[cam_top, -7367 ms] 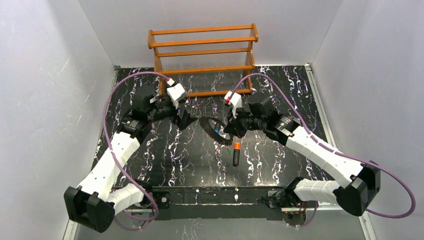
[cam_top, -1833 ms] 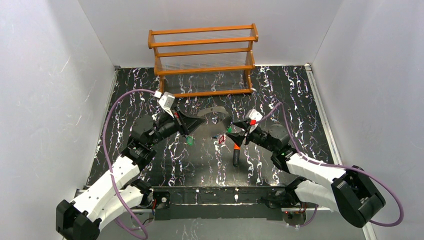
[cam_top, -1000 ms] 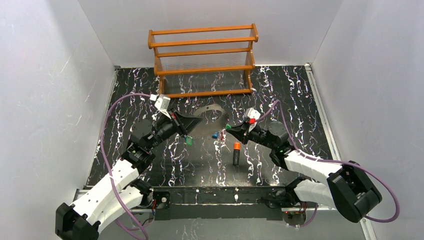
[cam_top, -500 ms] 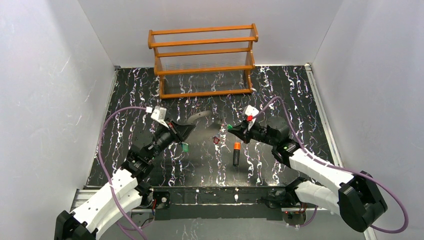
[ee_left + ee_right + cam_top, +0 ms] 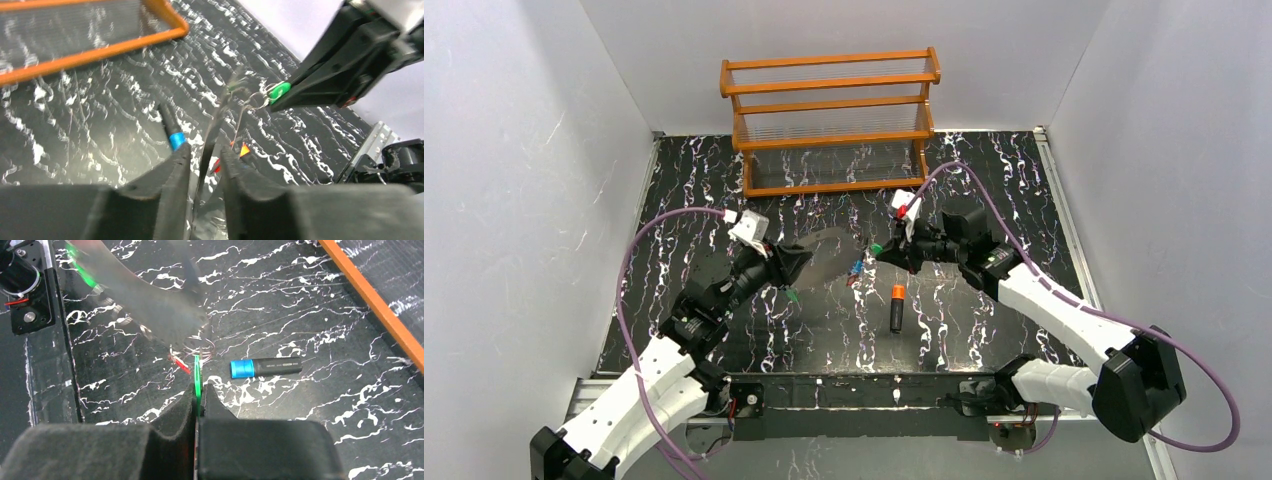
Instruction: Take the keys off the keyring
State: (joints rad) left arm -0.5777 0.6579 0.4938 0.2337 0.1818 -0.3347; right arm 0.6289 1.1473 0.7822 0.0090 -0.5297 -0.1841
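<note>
While in right jaws, green key (image 5: 197, 382)

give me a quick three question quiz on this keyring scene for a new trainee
1. Pick one: what is pinched in the right gripper?
A. a blue-capped marker
B. a green key
C. a blue key
2. True or false: the orange-capped marker lies on the table, with neither gripper on it.
3. Fill the gap: the keyring has its band running between the fingers of the ___ gripper.

Key
1. B
2. True
3. left; in the wrist view of the left gripper, the band runs edge-on through the gap.
</note>
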